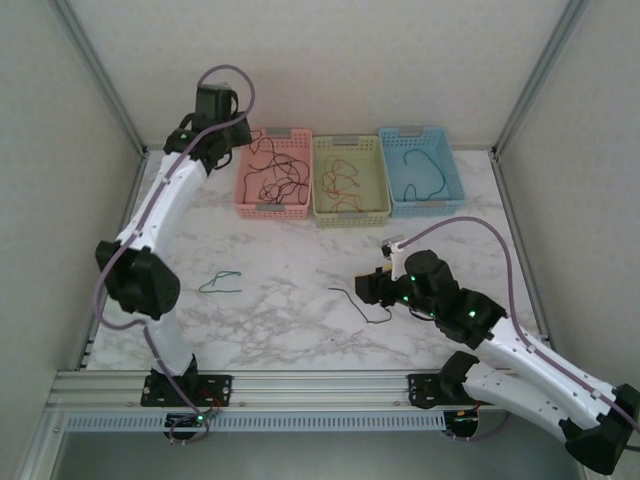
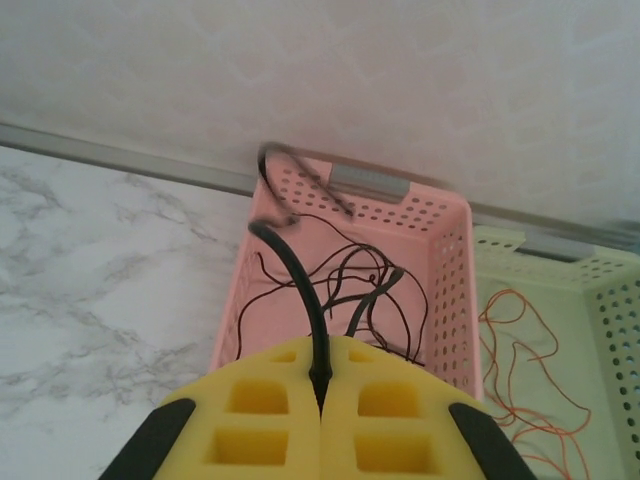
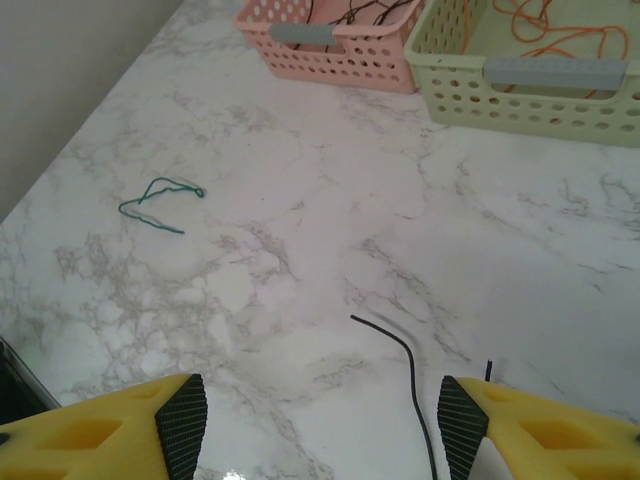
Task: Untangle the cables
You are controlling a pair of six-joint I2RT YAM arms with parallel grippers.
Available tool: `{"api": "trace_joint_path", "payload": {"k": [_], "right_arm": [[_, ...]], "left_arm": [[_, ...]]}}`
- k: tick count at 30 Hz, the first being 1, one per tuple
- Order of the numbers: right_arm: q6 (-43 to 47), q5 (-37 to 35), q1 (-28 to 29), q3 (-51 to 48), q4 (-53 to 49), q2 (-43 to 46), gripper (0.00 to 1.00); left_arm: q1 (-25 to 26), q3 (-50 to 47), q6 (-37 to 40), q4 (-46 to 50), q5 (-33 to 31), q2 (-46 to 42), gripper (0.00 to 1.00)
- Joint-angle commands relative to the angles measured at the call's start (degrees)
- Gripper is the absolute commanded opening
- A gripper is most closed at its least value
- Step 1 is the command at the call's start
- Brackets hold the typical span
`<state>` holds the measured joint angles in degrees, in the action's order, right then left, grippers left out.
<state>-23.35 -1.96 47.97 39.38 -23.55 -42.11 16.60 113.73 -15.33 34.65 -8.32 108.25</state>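
Left gripper (image 2: pixel 320 385): yellow pads pressed together, a black cable (image 2: pixel 298 275) pinched in the seam and arcing up toward 11 o'clock. It is held above the pink basket (image 2: pixel 452 300), where more black cables (image 2: pixel 372 285) lie in loose, thin, overlapping loops.

Right gripper (image 3: pixel 322 420): fingers spread wide, nothing held. Between them, on the marble table (image 3: pixel 300 170), lies a short black cable (image 3: pixel 408 352), hooked at its far end. In the top view it sits at about 5 o'clock on the table.

A green cable (image 3: pixel 158 200), folded into a hairpin, lies well apart at 10 o'clock from that gripper.

The baskets stand in a row at 12 o'clock: pink, then the green basket (image 1: pixel 350 215) with tangled orange cables (image 3: pixel 540 35), then the blue basket (image 1: pixel 425 205) with one dark cable (image 1: pixel 407 165) (colour hard to call).

Grey plates (image 3: pixel 555 72) on the basket rims have plain faces.
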Motion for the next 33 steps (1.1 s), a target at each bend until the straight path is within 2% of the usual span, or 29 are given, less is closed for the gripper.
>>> {"api": "trace_joint_path", "payload": {"k": [1,6,10,13,18,21,24,27,29,33], "right_arm": [[-0.59,-2.44,-0.23,-0.98,-2.13,2.01,0.67],[-0.55,-2.95,-0.25,-0.53,-3.3,2.16,0.67],[-0.55,-3.07,-0.32,-0.62,-3.4,2.12,0.67],[-0.62,-3.14,-0.27,-0.62,-3.34,1.94,0.67],[-0.84,-3.41,-0.22,-0.75,-3.87,2.11,0.67],[-1.1,-3.49,-0.28,-0.96,-4.18,2.49,0.67],[-1.41,-3.49,-0.24,-1.13,-4.49,2.89,0.67],[-1.6,-3.44,-0.26,-1.49,-4.4,3.04,0.67],[-1.61,-3.41,-0.25,-1.5,-4.41,3.03,0.67],[-1.65,-3.42,-0.29,-1.67,-4.09,2.99,0.67]], "left_arm": [[0.01,8.31,1.95,7.6,4.68,5.92,0.0],[-0.38,19.24,4.36,15.76,8.95,14.94,0.0],[-1.36,21.09,3.88,18.07,12.44,18.41,0.0],[-2.65,22.33,2.66,18.44,17.31,20.96,0.0],[-4.21,29.91,2.15,22.99,21.3,27.9,0.0],[-4.81,33.13,2.33,25.18,21.93,30.87,0.06],[-5.28,33.25,2.17,25.2,22.82,31.99,0.21],[-5.56,33.26,2.32,25.29,22.9,32.63,0.24],[-5.65,33.3,2.32,25.29,22.9,32.86,0.31],[-5.69,33.26,2.32,25.18,23.5,32.88,0.31]]}}
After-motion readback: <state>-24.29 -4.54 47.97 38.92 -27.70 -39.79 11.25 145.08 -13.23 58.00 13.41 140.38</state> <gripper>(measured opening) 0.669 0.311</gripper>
